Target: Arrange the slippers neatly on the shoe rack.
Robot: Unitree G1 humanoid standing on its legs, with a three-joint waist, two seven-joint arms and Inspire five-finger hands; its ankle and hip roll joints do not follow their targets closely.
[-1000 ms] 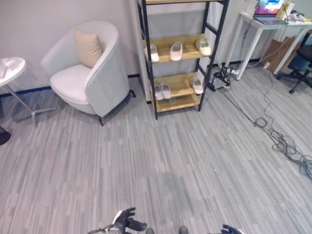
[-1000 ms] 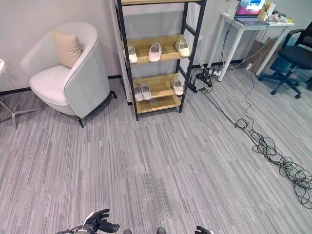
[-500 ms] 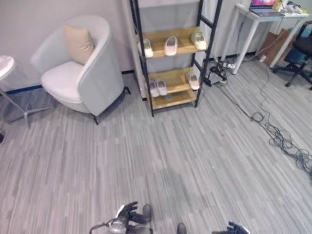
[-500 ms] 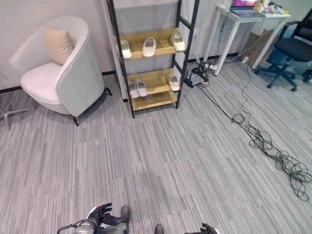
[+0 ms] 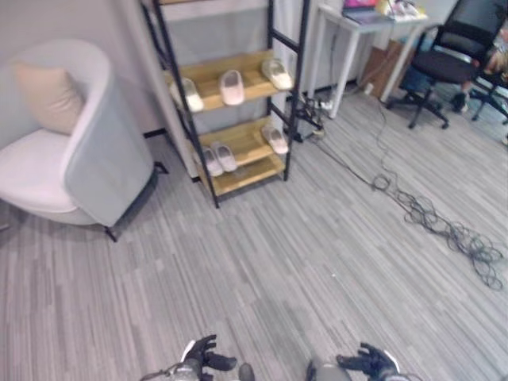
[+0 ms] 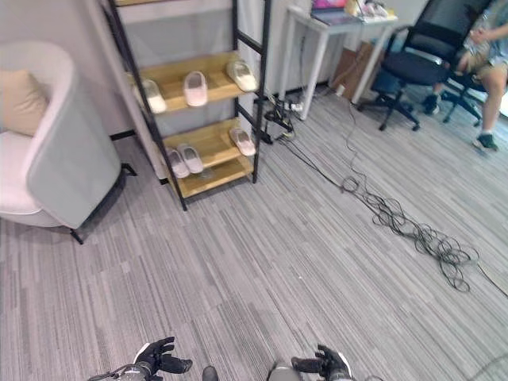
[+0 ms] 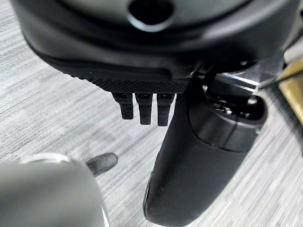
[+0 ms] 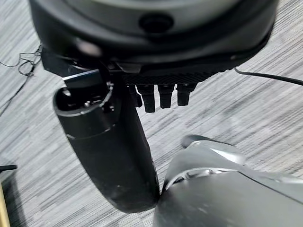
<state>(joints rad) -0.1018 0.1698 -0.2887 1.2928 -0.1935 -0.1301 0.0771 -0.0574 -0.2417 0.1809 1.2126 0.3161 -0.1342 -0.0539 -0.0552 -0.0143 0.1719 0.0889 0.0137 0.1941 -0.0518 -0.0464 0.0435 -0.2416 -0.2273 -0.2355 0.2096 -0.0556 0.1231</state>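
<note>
Slippers (image 5: 232, 86) sit on the rack (image 5: 226, 99) at 11 o'clock, three per shelf, far from the robot. Left hand (image 5: 202, 355) and right hand (image 5: 365, 361) hang low, relaxed, holding nothing. Probably the approach step; next, walk closer. Armchair (image 5: 75, 159) at 10, cables (image 5: 444, 226) at 2, table (image 5: 361, 24) at 1.

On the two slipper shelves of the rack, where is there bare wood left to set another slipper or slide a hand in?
On the upper shelf, small gaps lie between its three spaced slippers. On the lower shelf, the widest bare wood lies between the left pair and the single slipper at the right. It is tightest by the pair, which lie side by side.
</note>
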